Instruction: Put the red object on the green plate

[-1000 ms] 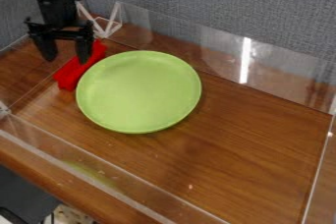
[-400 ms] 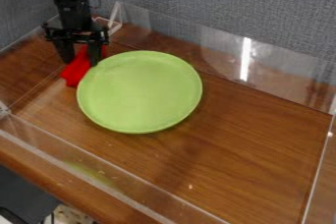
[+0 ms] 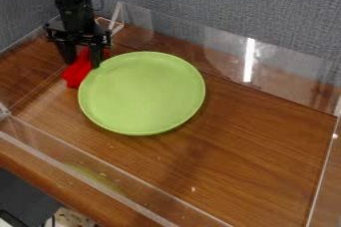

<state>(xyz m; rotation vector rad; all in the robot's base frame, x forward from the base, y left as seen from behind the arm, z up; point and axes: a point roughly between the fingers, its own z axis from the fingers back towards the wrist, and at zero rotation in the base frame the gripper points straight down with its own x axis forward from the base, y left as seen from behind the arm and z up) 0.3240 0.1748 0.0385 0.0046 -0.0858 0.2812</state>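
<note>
Sitting on a wood table (image 3: 253,161) inside clear walls, taking up most of the middle: plate (image 3: 142,93), nothing on it yet. Hugging the plate's rim at about 10 o'clock: bar (image 3: 78,72), lying flat on the wood, long axis running roughly 1-to-7, upper end tucked under the tool. Pointing straight down right over that upper end: gripper (image 3: 79,52), fingers straddling the bar's narrow width, so across the long axis, not along it. Looking partly closed around the bar, but honestly can't tell if actually pinching it or just bracketing it. Guessing a squeeze, then lifting and heading toward 4 o'clock to land on the plate.
</note>
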